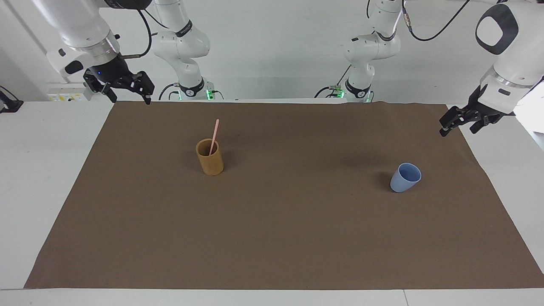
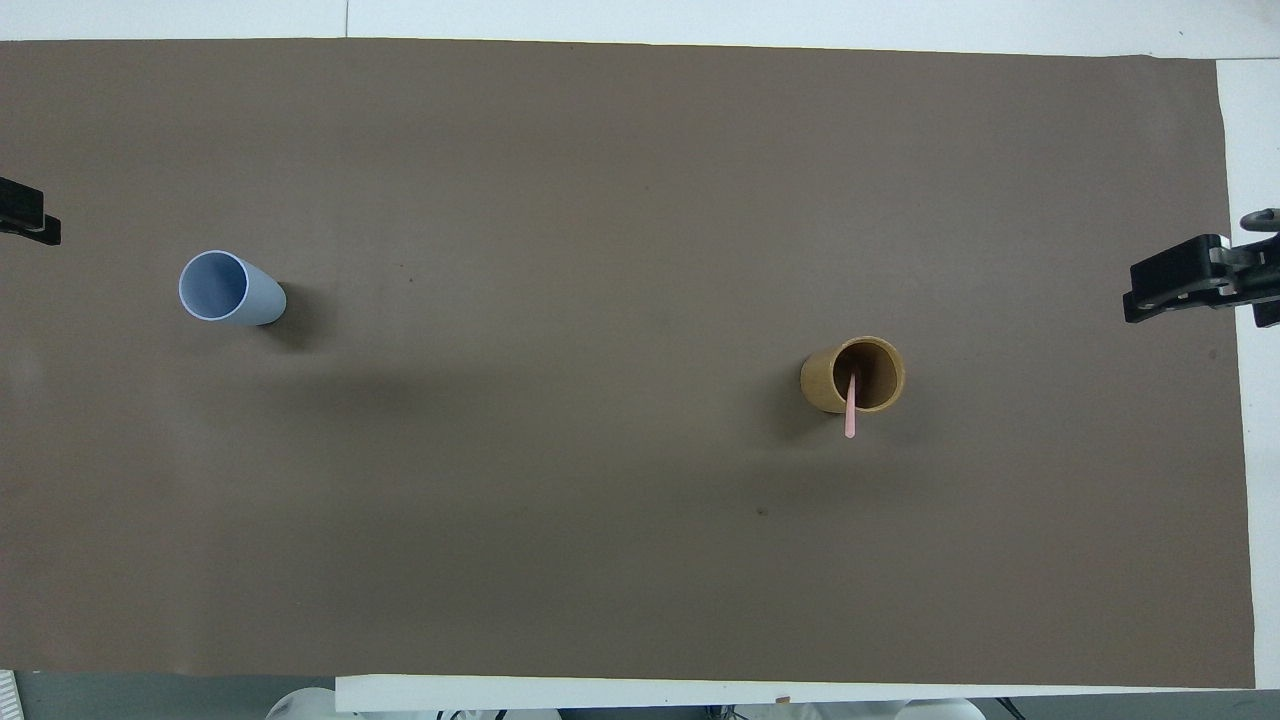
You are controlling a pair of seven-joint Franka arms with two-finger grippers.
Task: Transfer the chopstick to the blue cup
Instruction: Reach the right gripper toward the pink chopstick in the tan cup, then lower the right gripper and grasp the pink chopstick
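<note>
The pale pink chopstick (image 1: 214,135) stands tilted in an upright tan cup (image 1: 209,158) toward the right arm's end of the table; in the overhead view the chopstick (image 2: 850,408) leans out of the tan cup (image 2: 853,375) toward the robots. The blue cup (image 1: 406,177) stands upright and empty toward the left arm's end, also in the overhead view (image 2: 228,288). My right gripper (image 1: 131,100) hangs open and empty over the mat's edge at its own end. My left gripper (image 1: 458,131) hangs open and empty over the mat's edge at its own end.
A brown mat (image 1: 272,238) covers most of the white table. In the overhead view only the tips of the left gripper (image 2: 28,218) and the right gripper (image 2: 1190,285) show at the frame's sides.
</note>
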